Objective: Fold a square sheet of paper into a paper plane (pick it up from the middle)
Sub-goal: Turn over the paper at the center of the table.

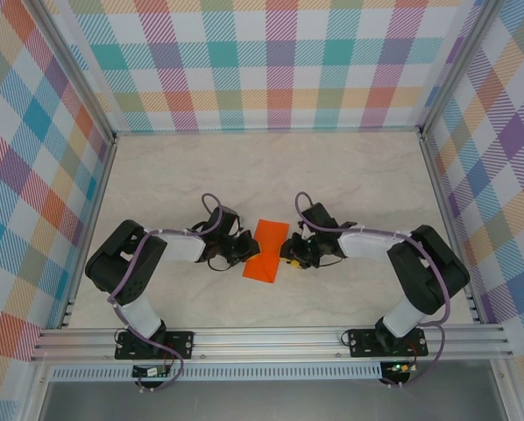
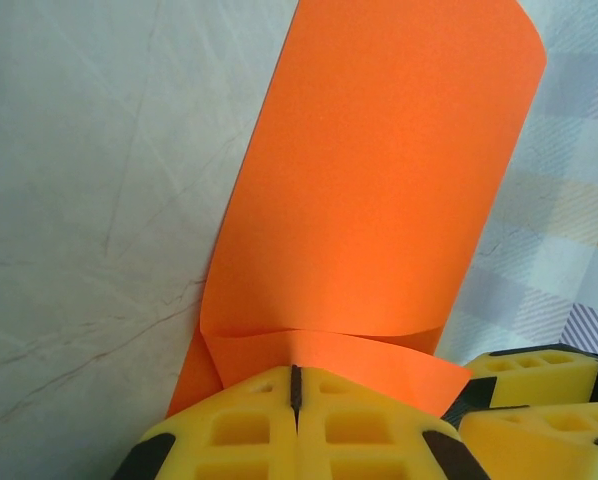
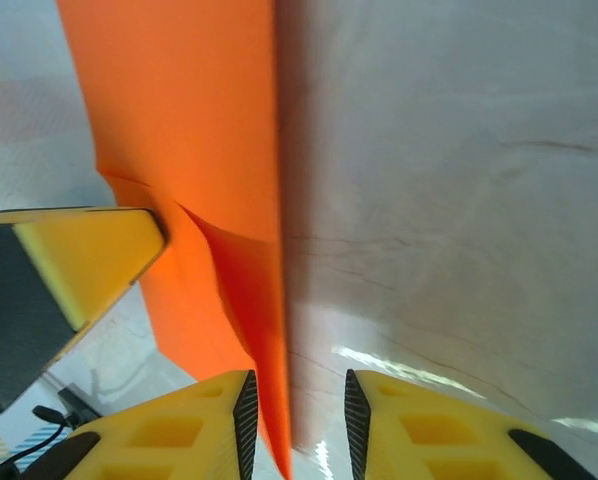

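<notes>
The orange sheet of paper [image 1: 266, 250] is folded over into a long strip lying in the middle of the table between both grippers. My left gripper [image 1: 247, 250] is at its left side. In the left wrist view its yellow jaws are pressed together at the tip [image 2: 296, 372], pinching a curled flap of the paper [image 2: 379, 180]. My right gripper [image 1: 288, 253] sits at the paper's right side. Its jaws [image 3: 299, 410] stand apart, and the paper's folded edge [image 3: 179, 120] runs down between them, close to the left finger.
The pale marble table [image 1: 332, 175] is walled by plaid panels on three sides. An aluminium rail [image 1: 271, 338] carries the arm bases at the near edge. The left gripper's yellow finger [image 3: 69, 260] touches the paper in the right wrist view.
</notes>
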